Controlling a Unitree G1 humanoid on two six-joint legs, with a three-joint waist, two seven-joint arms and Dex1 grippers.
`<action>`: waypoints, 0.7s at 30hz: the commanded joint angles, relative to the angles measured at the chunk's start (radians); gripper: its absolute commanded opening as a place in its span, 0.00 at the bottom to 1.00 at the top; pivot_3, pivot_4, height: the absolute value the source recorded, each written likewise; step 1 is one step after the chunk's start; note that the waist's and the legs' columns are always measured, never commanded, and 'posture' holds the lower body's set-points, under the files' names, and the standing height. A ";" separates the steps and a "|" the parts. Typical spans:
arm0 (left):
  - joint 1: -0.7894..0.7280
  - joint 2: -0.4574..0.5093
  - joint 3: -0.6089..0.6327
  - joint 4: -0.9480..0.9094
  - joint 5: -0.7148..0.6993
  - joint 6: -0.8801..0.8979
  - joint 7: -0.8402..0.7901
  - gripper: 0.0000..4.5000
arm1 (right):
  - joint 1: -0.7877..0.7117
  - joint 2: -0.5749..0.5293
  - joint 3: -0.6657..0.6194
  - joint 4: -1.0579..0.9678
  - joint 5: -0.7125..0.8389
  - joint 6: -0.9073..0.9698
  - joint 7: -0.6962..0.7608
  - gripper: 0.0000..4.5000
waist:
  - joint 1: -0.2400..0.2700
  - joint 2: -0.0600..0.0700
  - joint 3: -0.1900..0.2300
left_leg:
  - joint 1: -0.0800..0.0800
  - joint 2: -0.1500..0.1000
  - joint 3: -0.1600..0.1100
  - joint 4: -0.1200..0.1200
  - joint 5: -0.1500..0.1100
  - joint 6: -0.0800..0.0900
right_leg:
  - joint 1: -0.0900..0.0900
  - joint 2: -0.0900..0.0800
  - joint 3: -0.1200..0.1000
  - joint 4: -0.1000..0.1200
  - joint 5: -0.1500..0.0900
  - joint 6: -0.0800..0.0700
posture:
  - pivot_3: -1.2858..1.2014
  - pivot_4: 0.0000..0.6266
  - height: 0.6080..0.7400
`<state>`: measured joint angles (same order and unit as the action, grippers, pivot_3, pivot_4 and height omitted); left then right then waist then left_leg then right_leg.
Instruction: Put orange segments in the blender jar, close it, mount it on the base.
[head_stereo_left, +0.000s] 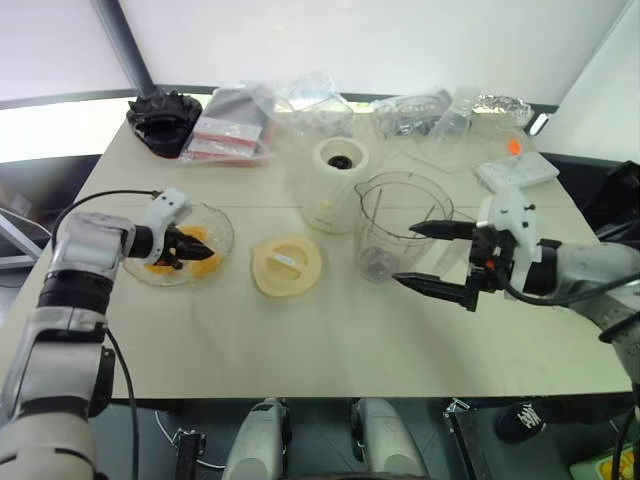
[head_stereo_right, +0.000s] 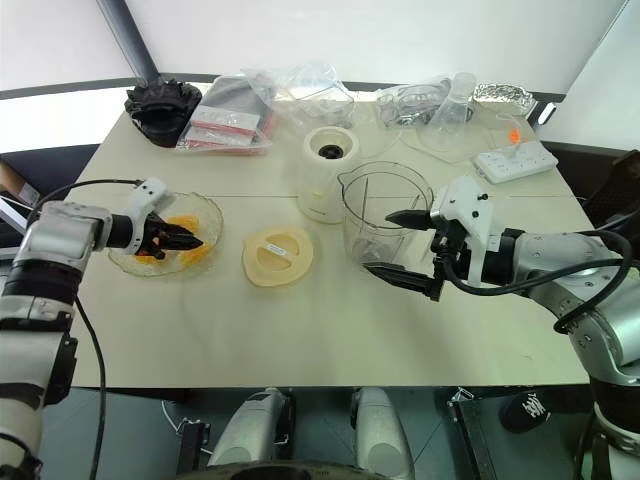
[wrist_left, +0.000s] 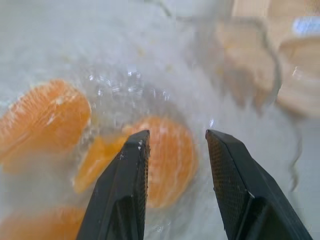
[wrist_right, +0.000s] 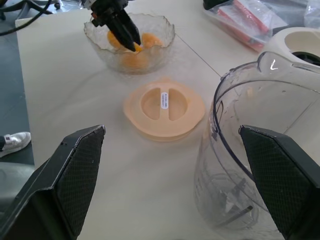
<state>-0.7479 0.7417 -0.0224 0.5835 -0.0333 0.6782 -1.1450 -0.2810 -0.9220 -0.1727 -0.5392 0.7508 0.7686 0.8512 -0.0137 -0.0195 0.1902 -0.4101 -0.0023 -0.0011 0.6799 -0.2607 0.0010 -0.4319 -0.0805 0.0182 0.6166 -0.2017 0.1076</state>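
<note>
Several orange segments (head_stereo_left: 205, 266) lie in a shallow glass bowl (head_stereo_left: 226, 226) at the table's left. My left gripper (head_stereo_left: 188, 250) reaches into the bowl, its fingers closed partway above one orange segment (wrist_left: 167, 165). The blender jar (head_stereo_left: 400, 225) stands upright and uncovered right of centre, with its blade (wrist_right: 231, 196) at the bottom. My right gripper (head_stereo_left: 428, 258) hovers wide open at the jar's right side, one finger high and one low, holding nothing. The cream base (head_stereo_left: 338, 185) stands just behind and left of the jar. A flat cream lid (head_stereo_left: 286, 263) lies between bowl and jar.
Clear plastic bags (head_stereo_left: 235, 125) and a black bundle (head_stereo_left: 165, 120) lie along the back edge. Glassware (head_stereo_left: 450, 125) and a white power strip (head_stereo_left: 515, 172) occupy the back right. Bare tabletop (head_stereo_left: 300, 340) runs along the front.
</note>
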 joint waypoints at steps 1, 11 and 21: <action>0.050 0.028 0.051 -0.081 -0.043 0.041 0.035 0.41 | -0.022 0.005 -0.011 0.005 -0.004 -0.022 0.006 1.00 | 0.002 0.000 0.000 | 0.000 0.000 0.000 0.000 0.000 0.000 | 0.000 0.000 0.000 0.000 0.000 0.000 | 0.52 0.24 1.00; -0.003 0.064 -0.169 -0.016 0.110 -0.033 0.061 0.41 | -0.056 0.010 0.028 0.045 -0.026 -0.044 0.032 1.00 | 0.007 0.000 0.000 | 0.000 -0.001 0.000 0.001 0.000 0.000 | 0.001 0.000 0.000 -0.001 -0.001 -0.001 | 0.52 0.24 1.00; -0.307 -0.038 -0.380 0.287 0.284 -0.312 -0.018 0.41 | -0.055 0.020 0.055 0.043 -0.046 -0.058 0.043 1.00 | 0.010 0.000 0.000 | -0.001 -0.001 0.004 0.001 0.000 0.000 | 0.001 0.000 0.000 -0.002 -0.001 -0.001 | 0.52 0.24 1.00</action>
<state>-1.0242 0.6985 -0.3968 0.8334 0.2243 0.4067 -1.1641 -0.3308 -0.9055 -0.0974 -0.4714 0.7076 0.7264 0.8934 -0.0033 -0.0198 0.1903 -0.4109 -0.0039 0.0031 0.6805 -0.2609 0.0011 -0.4312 -0.0807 0.0177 0.6143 -0.2022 0.1066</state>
